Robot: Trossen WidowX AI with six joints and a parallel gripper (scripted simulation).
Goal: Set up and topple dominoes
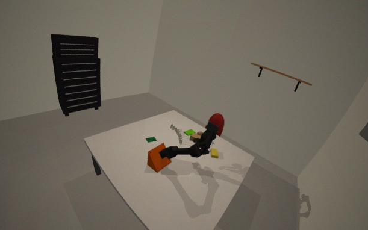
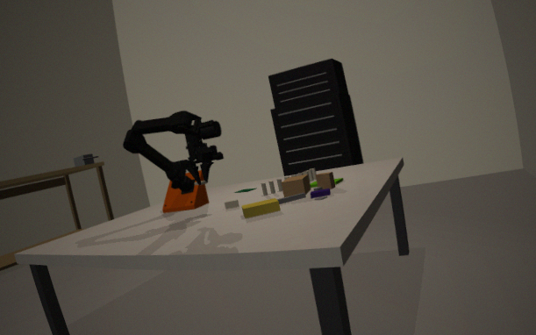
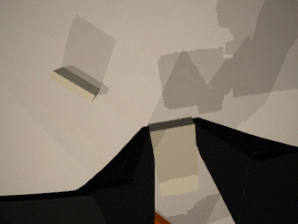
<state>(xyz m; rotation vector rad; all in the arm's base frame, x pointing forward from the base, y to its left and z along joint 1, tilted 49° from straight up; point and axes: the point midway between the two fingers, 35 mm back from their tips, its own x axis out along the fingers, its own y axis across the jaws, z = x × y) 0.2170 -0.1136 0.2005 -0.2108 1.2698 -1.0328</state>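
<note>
A curved row of pale standing dominoes (image 1: 176, 132) (image 2: 272, 187) stands on the table; blocks partly hide it in the exterior view. My gripper (image 2: 203, 181) (image 3: 170, 129) is shut on a pale domino (image 3: 175, 155), held between the fingertips above the table, near the orange base and away from the row. Another pale domino (image 2: 232, 204) (image 3: 74, 86) lies on the table, apart from the row, at the upper left of the wrist view. In the top view the arm hides the fingertips.
A yellow block (image 1: 214, 153) (image 2: 260, 208) lies near the loose domino. Brown blocks (image 2: 296, 186) (image 2: 325, 180), a grey flat piece (image 2: 291, 199) and a purple object (image 2: 320, 193) are beside the row. A bright green pad (image 1: 190, 132) and a dark green pad (image 1: 151, 139) (image 2: 246, 190) lie on either side.
</note>
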